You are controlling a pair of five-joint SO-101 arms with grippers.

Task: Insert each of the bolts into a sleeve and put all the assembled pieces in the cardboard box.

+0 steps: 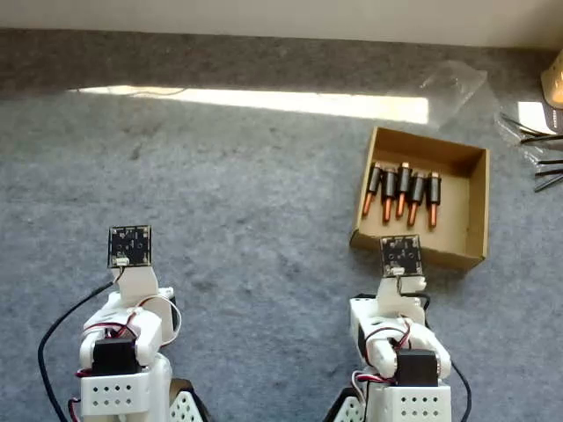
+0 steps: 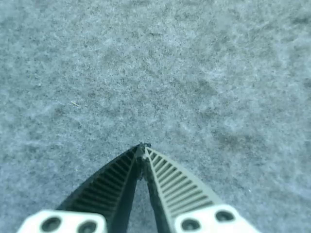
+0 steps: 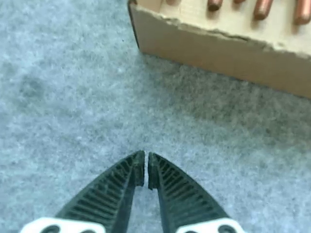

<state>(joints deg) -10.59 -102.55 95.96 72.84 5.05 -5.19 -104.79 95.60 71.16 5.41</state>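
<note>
The open cardboard box (image 1: 471,215) sits on the grey carpet at the right. Inside it lie several assembled pieces (image 1: 402,192), copper bolts in dark sleeves, side by side. In the right wrist view the box's near wall (image 3: 218,48) and the copper bolt tips (image 3: 262,7) appear just beyond my right gripper (image 3: 146,160), which is shut and holds nothing. That arm (image 1: 400,255) stands right in front of the box's near wall. My left gripper (image 2: 142,149) is shut over bare carpet, its arm (image 1: 130,248) at the left, far from the box.
A clear plastic bag (image 1: 453,88) lies behind the box. Dark thin tools (image 1: 545,163) and another plastic wrap lie at the right edge. A sunlit strip (image 1: 264,101) crosses the carpet at the back. Bare carpet spreads between and ahead of the arms.
</note>
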